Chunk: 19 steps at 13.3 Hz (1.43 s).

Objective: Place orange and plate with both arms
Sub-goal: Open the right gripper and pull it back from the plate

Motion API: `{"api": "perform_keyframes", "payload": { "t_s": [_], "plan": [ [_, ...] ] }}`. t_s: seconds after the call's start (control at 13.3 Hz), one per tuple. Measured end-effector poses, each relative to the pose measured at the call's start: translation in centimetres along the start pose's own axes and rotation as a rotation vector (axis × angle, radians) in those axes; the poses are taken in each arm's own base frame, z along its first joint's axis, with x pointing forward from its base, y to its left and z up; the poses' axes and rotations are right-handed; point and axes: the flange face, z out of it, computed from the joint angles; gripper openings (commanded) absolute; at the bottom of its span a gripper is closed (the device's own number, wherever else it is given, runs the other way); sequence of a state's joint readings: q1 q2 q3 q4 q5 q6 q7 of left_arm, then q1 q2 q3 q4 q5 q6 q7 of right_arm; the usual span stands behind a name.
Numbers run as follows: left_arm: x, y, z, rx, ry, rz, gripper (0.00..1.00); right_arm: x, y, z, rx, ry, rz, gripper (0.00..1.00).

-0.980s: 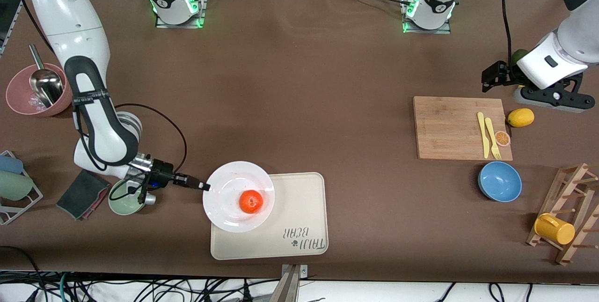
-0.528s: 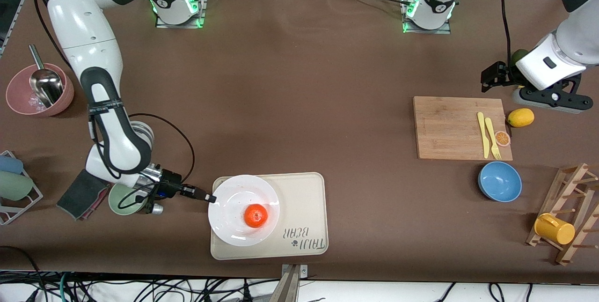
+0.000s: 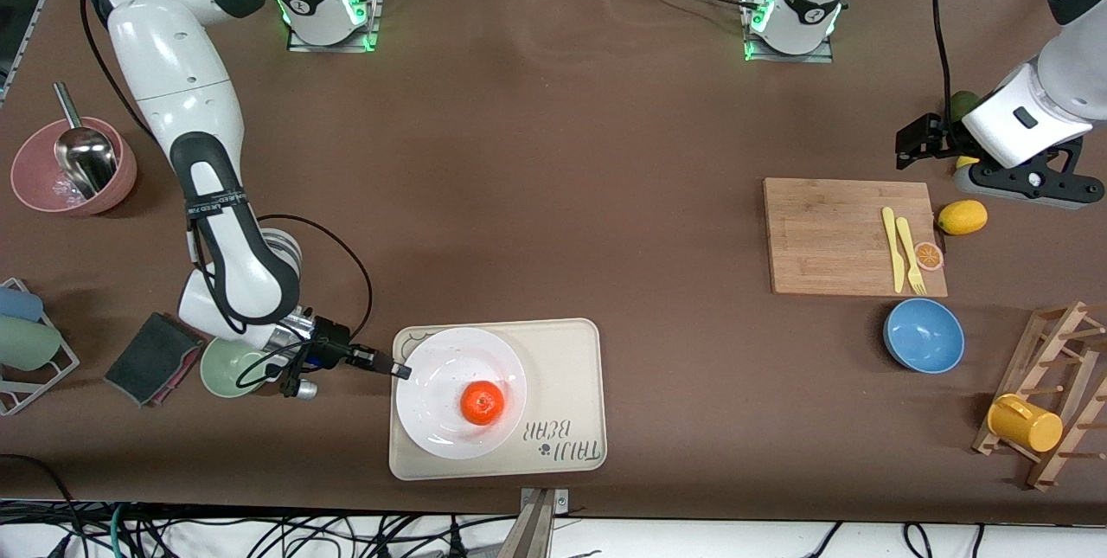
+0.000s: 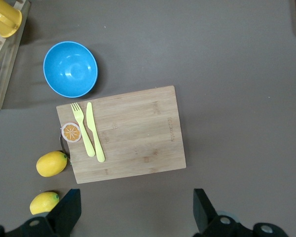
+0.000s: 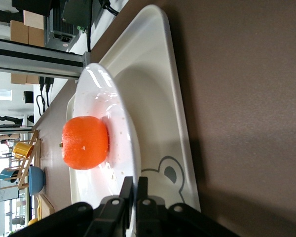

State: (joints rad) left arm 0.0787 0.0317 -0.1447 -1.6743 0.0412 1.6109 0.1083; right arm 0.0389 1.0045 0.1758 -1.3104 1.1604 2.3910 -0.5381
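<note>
The white plate (image 3: 450, 407) rests over the beige bear-print tray (image 3: 562, 368), with the orange (image 3: 482, 403) on it. My right gripper (image 3: 401, 369) is shut on the plate's rim at the edge toward the right arm's end. In the right wrist view the fingers pinch the rim (image 5: 133, 190), with the plate (image 5: 116, 118) and the orange (image 5: 85, 142) ahead. My left gripper (image 3: 918, 138) is open and empty, up over the table past the cutting board; its open fingertips (image 4: 69, 212) show in the left wrist view.
A pale green bowl (image 3: 227, 368) and a dark cloth (image 3: 154, 357) lie under the right wrist. A cutting board (image 3: 852, 235) holds yellow cutlery and an orange slice (image 3: 928, 256). A lemon (image 3: 962, 216), a blue bowl (image 3: 923, 335) and a wooden rack with a yellow mug (image 3: 1025, 422) stand nearby.
My right gripper has carried the plate with the orange farther onto the tray, toward the front camera and the left arm's end. The left arm has barely shifted.
</note>
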Motion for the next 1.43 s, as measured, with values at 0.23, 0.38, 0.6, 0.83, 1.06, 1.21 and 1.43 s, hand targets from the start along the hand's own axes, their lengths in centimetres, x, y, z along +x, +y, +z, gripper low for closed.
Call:
{"api": "perform_keyframes", "payload": {
  "t_s": [0.23, 0.38, 0.6, 0.83, 1.06, 1.21, 1.43],
  "plan": [
    [0.0, 0.0, 0.0, 0.000, 0.000, 0.000, 1.00, 0.3, -0.3, -0.2, 0.001, 0.009, -0.010, 1.00],
    [0.0, 0.0, 0.0, 0.000, -0.001, 0.000, 1.00, 1.0, -1.3, -0.9, 0.001, 0.021, -0.034, 1.00],
    [0.0, 0.0, 0.0, 0.000, -0.003, 0.000, 1.00, 1.8, -3.1, -2.3, -0.019, 0.025, -0.093, 1.00],
    [-0.1, 0.0, 0.0, 0.000, -0.004, 0.001, 1.00, 2.4, -4.4, -5.5, -0.092, -0.070, -0.207, 1.00],
    [-0.1, 0.1, 0.0, 0.000, -0.004, 0.001, 1.00, 2.2, -5.2, -11.6, -0.242, -0.260, -0.335, 1.00],
    [-0.1, 0.1, 0.0, 0.000, -0.004, 0.001, 1.00, 1.8, -6.3, -15.3, -0.344, -0.371, -0.398, 1.00],
    [-0.1, 0.1, 0.0, 0.000, -0.004, 0.002, 1.00, 0.8, -8.2, -19.6, -0.479, -0.500, -0.412, 1.00]
  ]
}}
